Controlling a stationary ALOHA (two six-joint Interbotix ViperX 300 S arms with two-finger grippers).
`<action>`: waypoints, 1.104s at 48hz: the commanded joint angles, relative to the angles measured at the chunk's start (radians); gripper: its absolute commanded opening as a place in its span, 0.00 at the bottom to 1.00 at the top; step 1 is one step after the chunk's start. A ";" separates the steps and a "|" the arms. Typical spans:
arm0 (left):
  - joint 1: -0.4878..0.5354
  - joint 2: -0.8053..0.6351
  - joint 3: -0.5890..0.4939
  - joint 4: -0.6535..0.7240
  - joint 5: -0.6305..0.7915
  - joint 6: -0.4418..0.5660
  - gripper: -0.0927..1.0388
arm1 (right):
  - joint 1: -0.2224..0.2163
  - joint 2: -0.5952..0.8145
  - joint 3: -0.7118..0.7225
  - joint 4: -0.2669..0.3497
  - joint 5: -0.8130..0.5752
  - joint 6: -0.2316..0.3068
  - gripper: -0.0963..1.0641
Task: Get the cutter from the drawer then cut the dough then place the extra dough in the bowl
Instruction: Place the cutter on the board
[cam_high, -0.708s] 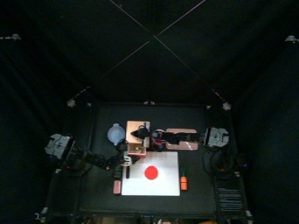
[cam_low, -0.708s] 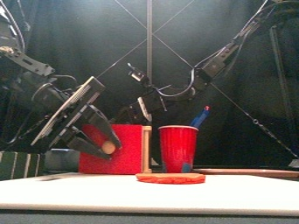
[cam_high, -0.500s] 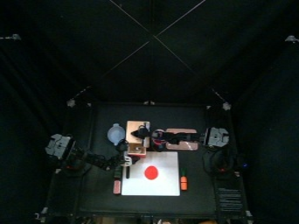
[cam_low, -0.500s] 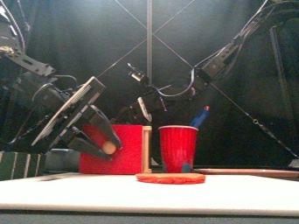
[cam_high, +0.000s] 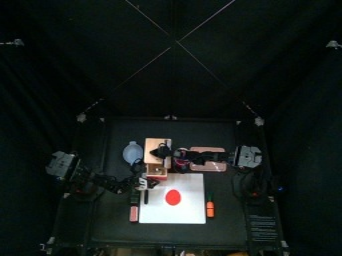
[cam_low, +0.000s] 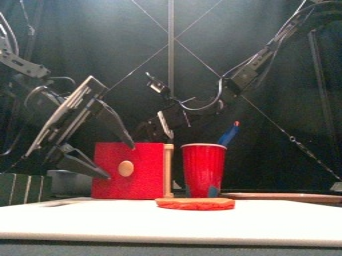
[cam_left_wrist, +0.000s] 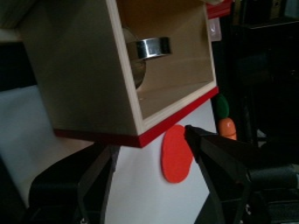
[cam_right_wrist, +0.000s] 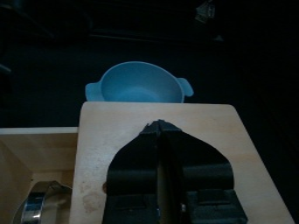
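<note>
The pale wooden box with a red drawer front (cam_high: 160, 152) is standing near the back edge of the black counter (cam_high: 104, 222), a little left of its middle. Its drawer is pulled out toward the front edge. The round metal cutter with a wire handle (cam_left_wrist: 149, 47) is lying inside the open drawer, with nothing holding it.

The left arm is reaching in from the left edge. The left pincer (cam_left_wrist: 149, 150) is hanging just in front of the red drawer front, and its jaws are spread apart and gripping nothing. The right arm is coming in from the right edge. The right pincer (cam_right_wrist: 158, 128) is sitting over the flat top of the box with its jaws pressed together and nothing between them. Whether the tips are touching the wood cannot be told.

The blue-grey bowl with two small handles (cam_right_wrist: 138, 83) is standing just beside the box, on the side toward the left edge, and it is showing empty. The red cup (cam_low: 203, 168) is standing just right of the box, and a blue toy knife (cam_low: 230, 133) is sticking up out of it.

The white cutting board (cam_high: 191, 184) is lying between the box and the front edge. The flat red dough disc (cam_high: 171, 197) is resting whole near its middle. A small orange toy (cam_high: 209, 208) is lying at the board's right side.
</note>
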 joint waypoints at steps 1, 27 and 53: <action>-0.002 -0.172 0.057 0.051 0.026 0.009 0.91 | -0.014 -0.029 -0.032 0.003 0.012 0.008 0.02; 0.298 -0.420 0.172 0.724 -0.172 0.370 0.90 | 0.114 -0.245 0.003 0.103 0.256 0.020 0.03; 0.336 -0.420 0.173 0.856 -0.175 0.410 0.90 | 0.198 -0.290 0.046 0.146 0.548 0.021 0.71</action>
